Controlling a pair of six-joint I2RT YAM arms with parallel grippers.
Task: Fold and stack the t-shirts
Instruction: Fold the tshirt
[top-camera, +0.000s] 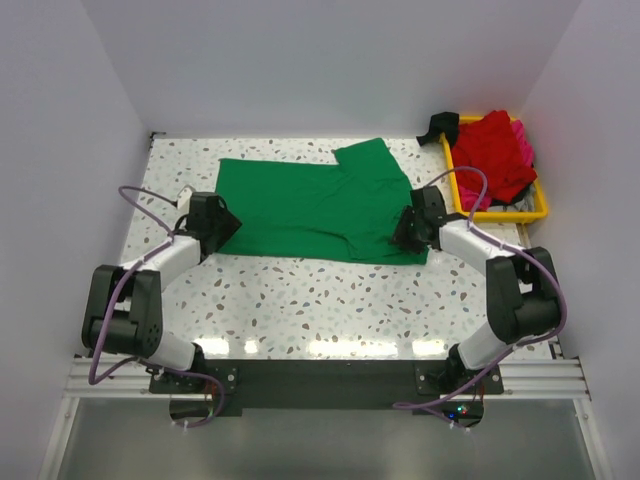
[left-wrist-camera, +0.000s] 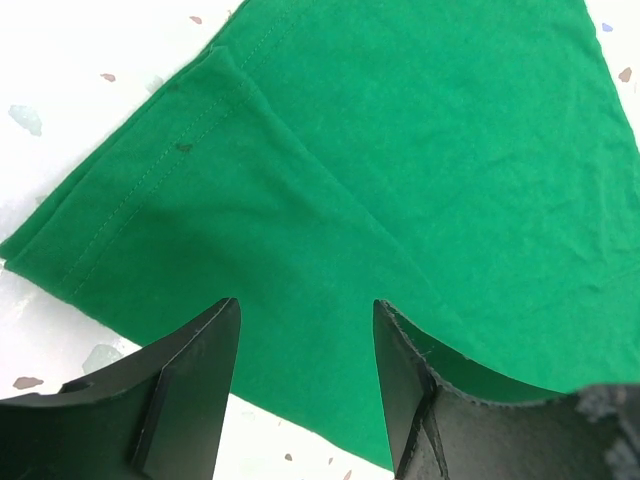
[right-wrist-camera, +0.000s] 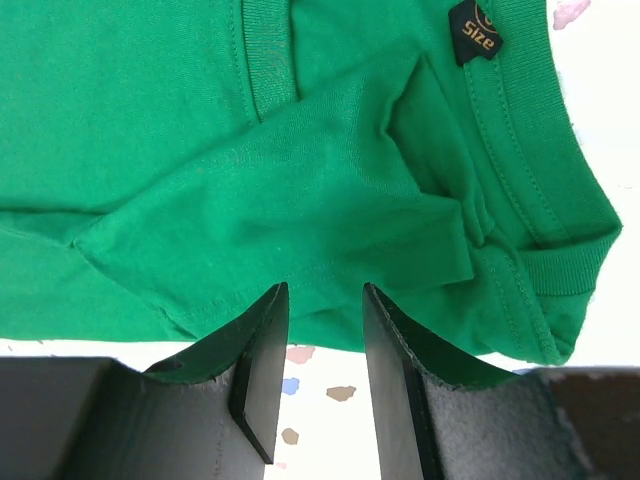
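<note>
Your green t-shirt (top-camera: 310, 210) lies spread flat on the far half of the counter (top-camera: 330, 300), one sleeve sticking out toward the far right. Your left fingers (top-camera: 228, 228) sit at its left edge; the wrist view shows them released, spread wide with plain green cloth lying in the gap. Your right fingers (top-camera: 408, 228) are at the collar end, also parted, more narrowly, with a folded flap of cloth at their tips and bare counter between them. From above, both sets of tips are masked by the wrist housings. The size label (right-wrist-camera: 472, 30) is partly cut off. In the yellow tray (top-camera: 500, 213) at far right, the red t-shirt (top-camera: 492, 150) buries most of the pink one (top-camera: 522, 150)
</note>
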